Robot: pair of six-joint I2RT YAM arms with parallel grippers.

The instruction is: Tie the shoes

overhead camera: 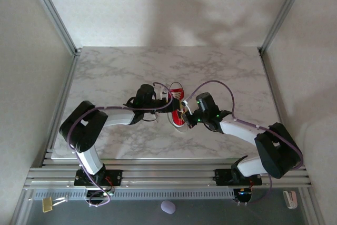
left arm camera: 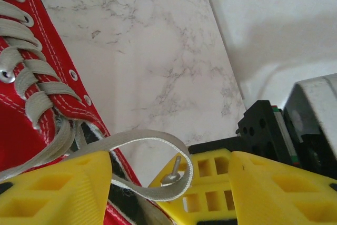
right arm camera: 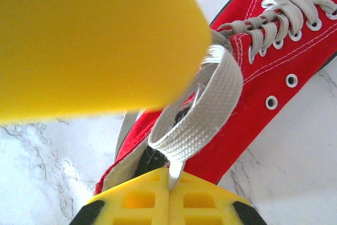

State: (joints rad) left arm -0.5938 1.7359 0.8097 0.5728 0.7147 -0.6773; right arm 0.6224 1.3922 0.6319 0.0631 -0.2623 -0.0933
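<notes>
Marble table holds the shoe between left gripper, spread, and right gripper pinching its lace.

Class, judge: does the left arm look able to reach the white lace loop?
Probably yes: the lace loop lies between the left gripper's open fingers, though the right gripper, shut on that lace, crowds the gap.

A: Where does the sneaker lie?
B: Mid-table, the left gripper just at its left, the right gripper at its right.
A: The lace?
B: Looped between them.
</notes>
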